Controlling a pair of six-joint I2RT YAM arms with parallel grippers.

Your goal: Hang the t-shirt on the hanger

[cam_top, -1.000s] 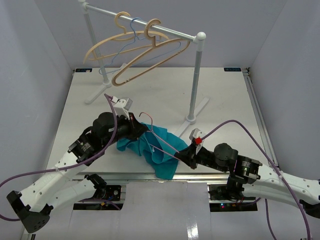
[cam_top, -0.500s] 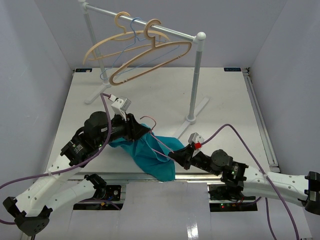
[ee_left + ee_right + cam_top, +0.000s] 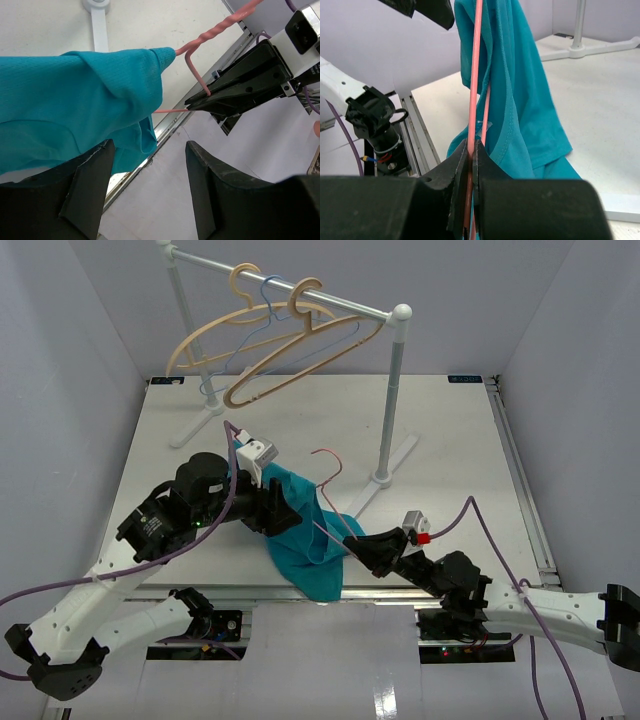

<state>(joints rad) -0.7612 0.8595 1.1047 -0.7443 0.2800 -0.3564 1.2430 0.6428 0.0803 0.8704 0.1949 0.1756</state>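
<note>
Top external view | thin pink wire hanger (image 3: 322,453): wire pinched tight in right gripper (image 3: 358,546), near-centre, off table | small teal fabric t-shirt (image 3: 298,530): draped on hanger, one shoulder bare | left gripper (image 3: 272,508): jaws wide, beside cloth | risk: wire pivots in pinch, shirt slides off.

The left arm (image 3: 90,595) is showing white shell segments dotted with small dark screw holes, joined by bulky black motor housings, and the right arm (image 3: 560,608) is showing the same build. A purple cable (image 3: 232,480) is trailing along each arm. White camera blocks are sitting at the wrists, the right one (image 3: 413,522) carrying a red fitting (image 3: 424,537). The left claw (image 3: 150,145) and right claw (image 3: 471,147) are presenting matte black, angular fingers.
</note>
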